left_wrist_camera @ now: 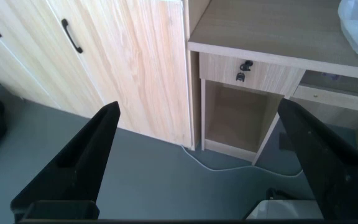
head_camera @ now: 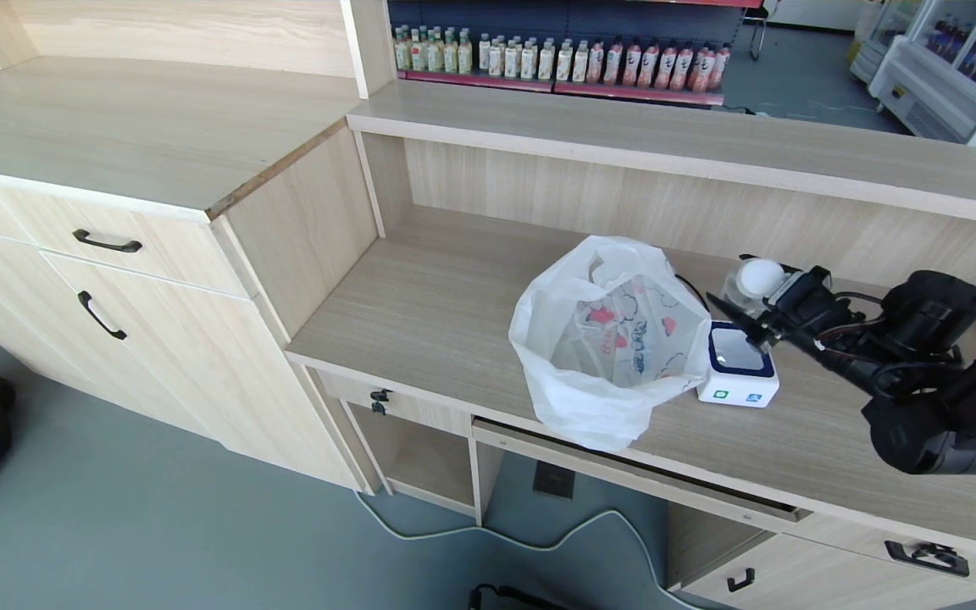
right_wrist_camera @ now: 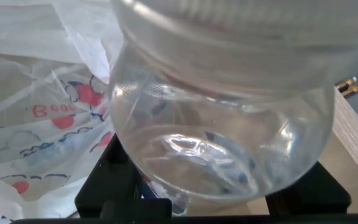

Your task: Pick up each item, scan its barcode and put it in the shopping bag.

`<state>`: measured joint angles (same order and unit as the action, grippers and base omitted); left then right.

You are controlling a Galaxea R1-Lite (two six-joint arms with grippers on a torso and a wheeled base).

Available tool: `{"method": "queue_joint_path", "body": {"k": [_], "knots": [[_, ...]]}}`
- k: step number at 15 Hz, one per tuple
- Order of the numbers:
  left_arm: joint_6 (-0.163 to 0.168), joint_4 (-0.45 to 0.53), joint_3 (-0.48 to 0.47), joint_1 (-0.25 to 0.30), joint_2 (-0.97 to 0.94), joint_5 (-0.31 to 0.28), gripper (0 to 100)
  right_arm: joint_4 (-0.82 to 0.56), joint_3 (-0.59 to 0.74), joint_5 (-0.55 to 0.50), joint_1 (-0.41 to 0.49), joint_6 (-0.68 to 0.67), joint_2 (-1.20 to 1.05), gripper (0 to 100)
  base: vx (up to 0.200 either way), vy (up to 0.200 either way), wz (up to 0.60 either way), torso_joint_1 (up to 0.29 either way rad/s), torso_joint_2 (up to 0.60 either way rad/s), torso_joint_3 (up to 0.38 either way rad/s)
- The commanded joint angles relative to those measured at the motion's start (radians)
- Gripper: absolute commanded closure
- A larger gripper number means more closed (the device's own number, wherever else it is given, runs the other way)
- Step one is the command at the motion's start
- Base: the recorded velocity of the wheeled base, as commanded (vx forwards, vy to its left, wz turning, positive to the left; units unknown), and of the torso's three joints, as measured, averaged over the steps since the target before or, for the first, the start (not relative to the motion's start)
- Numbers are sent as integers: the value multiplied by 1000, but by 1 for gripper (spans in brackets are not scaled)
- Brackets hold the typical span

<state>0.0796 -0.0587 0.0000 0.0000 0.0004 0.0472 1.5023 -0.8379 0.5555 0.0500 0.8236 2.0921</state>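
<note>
We saw the right gripper [head_camera: 751, 312] clasped around a clear bottle [head_camera: 756, 280] with a white cap, holding it just behind the barcode scanner [head_camera: 740, 373], a small white box with a dark top face. In the right wrist view the bottle's rounded transparent body sat between the dark fingers [right_wrist_camera: 107, 190]. The scanner stood on the wooden counter [head_camera: 446, 296], right beside the white shopping bag [head_camera: 551, 385], whose mouth gaped open. The bag was printed with red and blue marks. The left gripper [left_wrist_camera: 197, 109] hung with its fingers spread wide and nothing between them, over the grey floor near a keyed drawer [left_wrist_camera: 247, 70].
</note>
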Motion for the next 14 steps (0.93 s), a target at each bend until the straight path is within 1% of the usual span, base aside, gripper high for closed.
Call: {"method": "queue_joint_path", "body": {"k": [1,2,3,4,6,7,8,9,10,11,12,13,14], "knots": [[0,0,0,0,0,0,0,-137,56,-97,59,-141,-274,100,0,0,0,0,0,0],[0,-1,0,0,0,0,0,-264,103,-161,94,-198,-394,100,0,0,0,0,0,0],[0,0,0,0,0,0,0,-323,125,-190,114,-225,-449,100,0,0,0,0,0,0],[0,-1,0,0,0,0,0,-493,189,-278,185,-320,-607,100,0,0,0,0,0,0],[0,0,0,0,0,0,0,-642,260,-365,295,-446,-754,100,0,0,0,0,0,0],[0,-1,0,0,0,0,0,-679,281,-390,333,-480,-787,100,0,0,0,0,0,0],[0,0,0,0,0,0,0,-702,318,-424,401,-521,-824,100,0,0,0,0,0,0],[0,0,0,0,0,0,0,-703,333,-456,436,-554,-837,100,0,0,0,0,0,0],[0,-1,0,0,0,2,0,-705,342,-514,449,-589,-850,100,0,0,0,0,0,0],[0,-1,0,0,0,0,0,-711,353,-602,449,-603,-859,100,0,0,0,0,0,0],[0,-1,0,0,0,0,0,-732,364,-663,449,-601,-868,100,0,0,0,0,0,0],[0,0,0,0,0,0,0,-771,370,-709,444,-601,-888,100,0,0,0,0,0,0],[0,0,0,0,0,0,0,-801,372,-724,441,-600,-908,100,0,0,0,0,0,0]]}}
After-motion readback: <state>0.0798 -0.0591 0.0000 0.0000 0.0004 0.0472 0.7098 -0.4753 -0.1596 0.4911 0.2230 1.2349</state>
